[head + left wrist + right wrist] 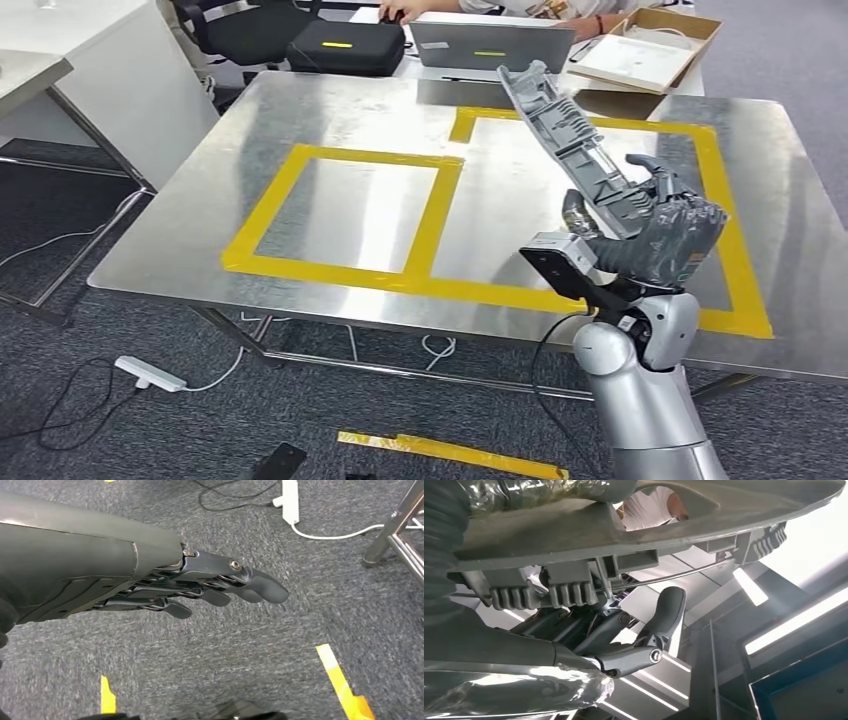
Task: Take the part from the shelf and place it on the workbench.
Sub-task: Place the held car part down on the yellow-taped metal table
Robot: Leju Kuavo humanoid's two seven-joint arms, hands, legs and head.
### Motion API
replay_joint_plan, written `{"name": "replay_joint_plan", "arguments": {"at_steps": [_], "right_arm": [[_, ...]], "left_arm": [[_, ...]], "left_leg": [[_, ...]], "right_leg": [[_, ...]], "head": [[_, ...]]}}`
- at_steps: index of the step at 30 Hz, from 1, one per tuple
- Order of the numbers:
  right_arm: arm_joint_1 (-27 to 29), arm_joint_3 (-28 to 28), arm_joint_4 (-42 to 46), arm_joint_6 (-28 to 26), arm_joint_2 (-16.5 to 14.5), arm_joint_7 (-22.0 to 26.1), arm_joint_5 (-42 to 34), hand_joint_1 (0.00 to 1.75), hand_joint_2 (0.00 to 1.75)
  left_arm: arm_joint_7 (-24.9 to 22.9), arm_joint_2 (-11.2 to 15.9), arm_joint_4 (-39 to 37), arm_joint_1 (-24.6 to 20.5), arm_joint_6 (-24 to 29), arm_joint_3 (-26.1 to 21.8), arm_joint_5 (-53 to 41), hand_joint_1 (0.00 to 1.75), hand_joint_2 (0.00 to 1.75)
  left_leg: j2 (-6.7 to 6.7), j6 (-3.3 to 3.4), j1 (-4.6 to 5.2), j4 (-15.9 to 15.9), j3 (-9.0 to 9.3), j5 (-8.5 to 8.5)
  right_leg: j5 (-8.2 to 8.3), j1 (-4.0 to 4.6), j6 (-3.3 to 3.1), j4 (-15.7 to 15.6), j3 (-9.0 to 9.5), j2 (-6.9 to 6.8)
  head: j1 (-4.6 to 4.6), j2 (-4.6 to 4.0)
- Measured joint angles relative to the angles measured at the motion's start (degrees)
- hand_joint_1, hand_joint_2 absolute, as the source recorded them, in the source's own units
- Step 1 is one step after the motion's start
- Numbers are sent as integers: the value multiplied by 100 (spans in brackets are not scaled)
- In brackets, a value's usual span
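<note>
A long grey moulded plastic part (565, 130) with ribs and clips slants up and away over the steel workbench (350, 120). My right hand (665, 235) grips its lower end, above the right-hand yellow taped rectangle. In the right wrist view the part (634, 525) lies across the hand, with dark fingers (664, 615) curled beneath it. My left hand (220, 582) hangs over the grey carpet, fingers straight and close together, holding nothing.
Yellow tape marks two rectangles on the workbench, the left one (350, 210) bare. At the far edge lie a black case (345, 47), a laptop (490, 45) and a cardboard box (650, 50), with a person seated behind. A power strip (150, 373) and cables lie on the floor.
</note>
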State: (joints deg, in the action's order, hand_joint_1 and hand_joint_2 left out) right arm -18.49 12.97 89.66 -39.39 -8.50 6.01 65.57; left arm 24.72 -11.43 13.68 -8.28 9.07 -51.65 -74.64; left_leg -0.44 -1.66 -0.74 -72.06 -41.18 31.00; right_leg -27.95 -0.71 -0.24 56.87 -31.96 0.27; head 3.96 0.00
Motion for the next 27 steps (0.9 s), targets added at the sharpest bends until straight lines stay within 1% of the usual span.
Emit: {"name": "replay_joint_plan", "arguments": {"at_steps": [1,2,3,4,5,7,8,9,10,11,12,13,14,15,16,17,18,19,20,22,23,24,25,26,27], "right_arm": [[3,-2,-3,0,0,0,0,175,175],[4,-4,-3,0,0,0,0,175,175],[-3,-4,-4,0,0,0,2,175,175],[-11,-4,-4,0,0,-1,4,175,175],[-18,-6,-5,0,0,-4,13,175,175],[-24,-7,-4,0,0,-24,35,175,175],[-26,-7,-4,0,0,-41,50,175,175],[-31,-7,-4,0,0,-57,63,175,175],[-34,-7,-5,-1,0,-69,77,175,175],[-36,-7,-10,-1,0,-77,87,170,175],[-33,-8,-20,-1,1,-79,93,165,175],[-26,-14,-33,-1,1,-79,99,161,175],[-18,-25,-50,-1,2,-78,111,157,175],[-13,-43,-69,-1,3,-78,141,157,175],[-12,-69,-87,-1,3,-78,212,160,175],[-15,-101,-104,-2,3,-78,322,161,175],[-22,-135,-122,-2,3,-84,464,164,175],[-31,-168,-139,-1,2,-104,633,167,175],[-38,-208,-159,-1,2,-159,858,168,175],[-50,-299,-210,0,2,-339,1414,171,175],[-54,-351,-240,0,4,-471,1709,173,175],[-72,-389,-276,1,26,-650,1948,174,175],[-122,-386,-339,5,113,-920,2134,175,175],[-204,-329,-426,15,255,-1314,2264,175,175],[-316,-196,-547,31,461,-1836,2347,175,175]], "left_arm": [[0,3,0,0,0,0,1,0,175],[0,5,0,-1,0,0,1,0,175],[0,5,0,-5,0,0,3,0,175],[-7,5,0,-9,0,0,7,0,175],[-22,5,0,-13,4,0,12,0,175],[-89,4,0,-13,42,-1,22,0,175],[-124,2,0,-12,71,-1,26,0,175],[-149,-2,0,-15,89,-2,30,0,175],[-157,-5,0,-21,85,-2,34,0,175],[-148,-7,0,-28,61,-2,36,0,175],[-128,-8,0,-32,22,-1,32,0,175],[-104,-8,0,-29,-21,0,27,0,175],[-82,-7,0,-25,-60,2,21,0,175],[-66,-5,0,-20,-89,7,13,0,175],[-60,-5,0,-17,-99,16,7,0,131],[-63,-5,0,-15,-91,28,3,0,87],[-71,-5,0,-18,-74,42,2,0,44],[-84,-5,0,-23,-56,54,5,0,0],[-109,-5,0,-26,-41,64,9,0,0],[-167,-7,0,-29,-8,84,16,0,0],[-192,-7,0,-28,13,92,17,0,0],[-205,-7,0,-29,29,97,17,0,0],[-217,-7,0,-30,42,99,17,0,0],[-228,-7,0,-30,54,100,19,0,0],[-241,-7,0,-28,68,101,22,0,0]], "left_leg": [[2,14,-2,343,116,-279],[3,34,5,717,268,-505],[6,63,15,1061,417,-643],[10,93,26,1286,517,-695],[13,123,41,1374,560,-662],[16,190,41,1432,579,-632],[16,226,33,1452,594,-629],[17,263,22,1471,610,-626],[18,293,13,1486,626,-621],[19,317,16,1485,629,-608],[19,334,20,1484,632,-595],[17,343,23,1483,641,-582],[12,348,25,1482,658,-563],[4,344,26,1481,688,-540],[-5,333,26,1481,730,-512],[-12,315,27,1481,773,-481],[-19,290,40,1470,800,-451],[-22,265,51,1462,809,-431],[-24,238,61,1457,804,-422],[-24,185,65,1457,791,-411],[-18,153,61,1435,783,-381],[-12,123,56,1329,738,-306],[-7,94,49,1106,633,-179],[0,72,41,771,467,-21],[2,59,35,374,257,138]], "right_leg": [[-40,-1,14,0,61,5],[-81,5,37,-3,108,7],[-117,14,68,-1,148,12],[-143,22,99,-6,169,14],[-156,27,131,-16,174,14],[-176,18,193,-37,174,7],[-216,13,223,0,148,2],[-303,10,247,144,68,-1],[-436,7,264,415,-84,-4],[-595,7,275,806,-297,-5],[-736,7,283,1231,-547,-5],[-798,6,290,1558,-765,-5],[-741,6,293,1695,-899,-5],[-560,6,287,1585,-911,-6],[-292,6,277,1261,-814,-8],[-35,7,263,855,-663,-14],[140,12,247,486,-496,-17],[218,18,225,236,-376,-20],[212,26,200,126,-317,-19],[173,27,140,84,-289,-12],[172,19,113,72,-280,-12],[170,7,83,60,-267,-16],[170,-6,59,49,-253,-21],[164,-7,44,48,-248,-25],[159,-6,33,49,-247,-30]], "head": [[-1,0],[-3,0],[-5,0],[-7,0],[-16,0],[-29,0],[-42,-1],[-55,-1],[-69,-1],[-86,-1],[-97,0],[-99,0],[-102,0],[-103,0],[-103,0],[-103,0],[-104,0],[-102,0],[-98,0],[-87,0],[-81,0],[-71,0],[-61,0],[-49,0],[-39,0]]}}
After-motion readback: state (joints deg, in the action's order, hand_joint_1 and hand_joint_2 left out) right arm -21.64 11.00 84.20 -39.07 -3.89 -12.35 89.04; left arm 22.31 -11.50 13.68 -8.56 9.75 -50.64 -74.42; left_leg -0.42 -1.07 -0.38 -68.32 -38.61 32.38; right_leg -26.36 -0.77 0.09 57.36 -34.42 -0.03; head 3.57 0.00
